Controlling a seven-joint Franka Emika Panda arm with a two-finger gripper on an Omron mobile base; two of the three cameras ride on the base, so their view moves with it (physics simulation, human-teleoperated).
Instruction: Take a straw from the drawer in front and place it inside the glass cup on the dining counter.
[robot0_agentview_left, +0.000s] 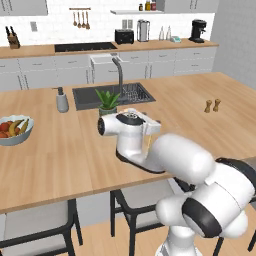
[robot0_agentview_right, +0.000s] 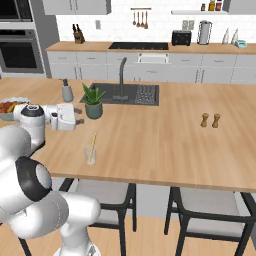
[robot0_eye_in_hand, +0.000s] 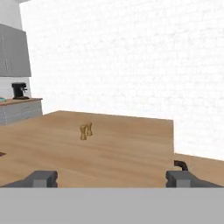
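The gripper (robot0_eye_in_hand: 111, 178) is seen empty, fingers (robot0_eye_in_hand: 41, 178) spread wide. The straw (robot0_agentview_right: 93, 141) is stood inside the glass cup (robot0_agentview_right: 90, 155), near the potted plant (robot0_agentview_right: 93, 101).

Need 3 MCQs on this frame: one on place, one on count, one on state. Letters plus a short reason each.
1. Where is the straw?
A. in the fruit bowl
B. standing in the glass cup
C. lying in the sink

2. How many small wooden shakers stand on the dining counter?
A. one
B. two
C. four

3. How is the gripper?
A. open, holding nothing
B. shut on the straw
C. shut on the plant pot

Key: 1 B, the straw leans out of the cup in the right base view. 2 B, a pair stands side by side. 3 A, the hand view shows the fingertips wide apart with nothing between.
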